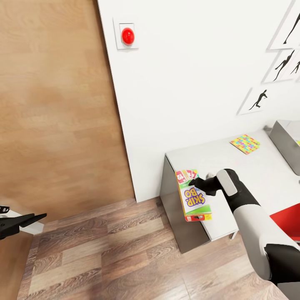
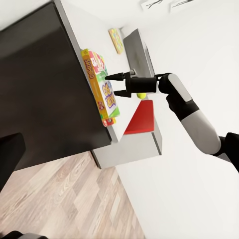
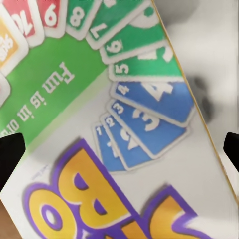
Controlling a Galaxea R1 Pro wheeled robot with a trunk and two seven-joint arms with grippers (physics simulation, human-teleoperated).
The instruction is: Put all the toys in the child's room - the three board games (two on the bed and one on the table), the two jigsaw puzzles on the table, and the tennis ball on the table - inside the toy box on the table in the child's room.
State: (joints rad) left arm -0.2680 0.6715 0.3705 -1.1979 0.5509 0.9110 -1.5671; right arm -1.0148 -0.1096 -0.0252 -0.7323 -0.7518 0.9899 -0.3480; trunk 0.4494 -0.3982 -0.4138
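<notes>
The yellow-green-red SKIP-BO board game (image 1: pixel 194 199) lies flat along the left end of the light-grey table (image 1: pixel 250 177), its edge slightly over the rim. My right gripper (image 1: pixel 193 182) hovers open just over the box face, the fingers spread to either side of it in the right wrist view (image 3: pixel 119 149). In the left wrist view the same open gripper (image 2: pixel 118 85) points at the game (image 2: pixel 101 88). One jigsaw puzzle (image 1: pixel 245 143) lies further along the table beside the grey toy box (image 1: pixel 286 143). The tennis ball (image 2: pixel 142 95) peeks out behind the right gripper. My left gripper (image 1: pixel 23 221) is open and empty, low at the far left.
A white wall with a red button (image 1: pixel 128 36) and framed silhouettes (image 1: pixel 256 100) backs the table. A red flat object (image 1: pixel 287 221) lies at the table's near right. Wooden floor (image 1: pixel 104 258) spreads in front, and a wooden panel (image 1: pixel 54 104) stands to the left.
</notes>
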